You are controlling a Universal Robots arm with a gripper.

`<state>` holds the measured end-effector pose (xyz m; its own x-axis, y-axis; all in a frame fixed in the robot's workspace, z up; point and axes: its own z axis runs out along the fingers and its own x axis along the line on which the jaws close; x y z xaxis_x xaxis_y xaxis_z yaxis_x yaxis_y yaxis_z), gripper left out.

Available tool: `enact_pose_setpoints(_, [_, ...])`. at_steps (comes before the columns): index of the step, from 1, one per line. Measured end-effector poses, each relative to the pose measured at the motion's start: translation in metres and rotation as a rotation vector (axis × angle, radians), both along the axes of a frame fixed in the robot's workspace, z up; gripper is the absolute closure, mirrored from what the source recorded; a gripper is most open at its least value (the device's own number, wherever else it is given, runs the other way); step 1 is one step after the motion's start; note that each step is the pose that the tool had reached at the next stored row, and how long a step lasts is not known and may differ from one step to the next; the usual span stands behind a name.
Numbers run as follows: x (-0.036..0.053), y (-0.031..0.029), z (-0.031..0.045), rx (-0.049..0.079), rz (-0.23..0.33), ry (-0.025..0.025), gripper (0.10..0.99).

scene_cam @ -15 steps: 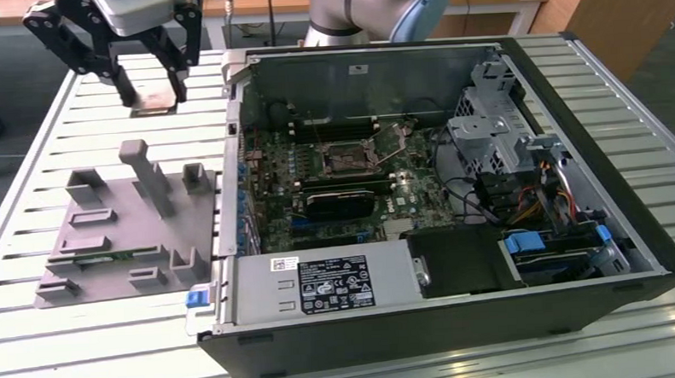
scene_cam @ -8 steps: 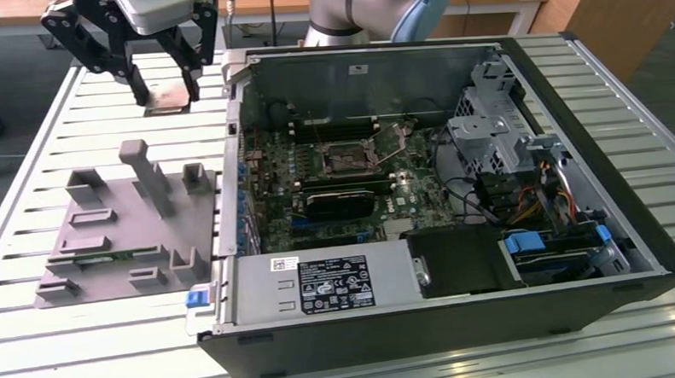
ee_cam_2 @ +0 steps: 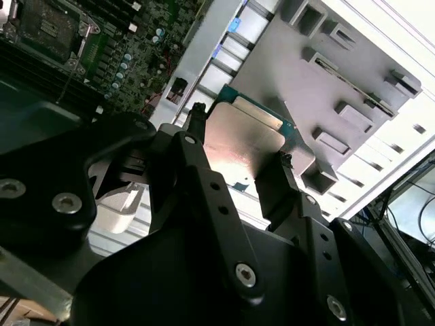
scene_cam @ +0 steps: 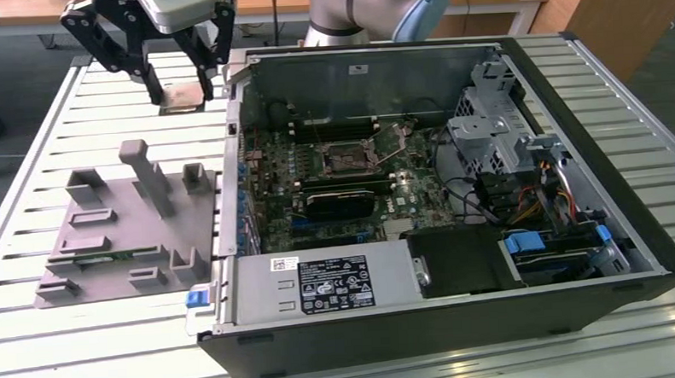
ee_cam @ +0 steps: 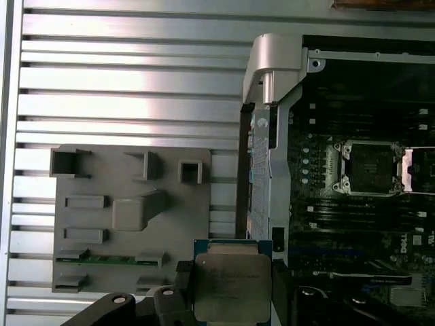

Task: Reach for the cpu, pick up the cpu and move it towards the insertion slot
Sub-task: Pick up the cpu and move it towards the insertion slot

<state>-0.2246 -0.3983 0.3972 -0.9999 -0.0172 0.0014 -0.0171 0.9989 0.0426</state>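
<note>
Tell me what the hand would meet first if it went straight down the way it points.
Probably the slatted metal table: the hand, shut on the small silvery square cpu, hangs beside the open computer case, beyond the grey plastic fixture. Depth is unclear.

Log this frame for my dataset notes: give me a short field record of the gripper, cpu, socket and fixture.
gripper: fingers shut on the cpu, raised above the slatted table
cpu: held flat between the fingers, metal top showing in the first wrist view
insertion slot: empty, inside the open computer case
grey fixture: on the table beside the case, green memory stick in it
</note>
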Motion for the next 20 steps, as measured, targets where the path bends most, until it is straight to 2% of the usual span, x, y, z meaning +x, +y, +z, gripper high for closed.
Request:
enact_pose_setpoints(11, [0.0186,0.0000,0.0000,0.000,0.000,0.0000,0.545])
enact_pose_setpoints(20, [0.0400,0.0000,0.0000,0.000,0.000,0.0000,0.545])
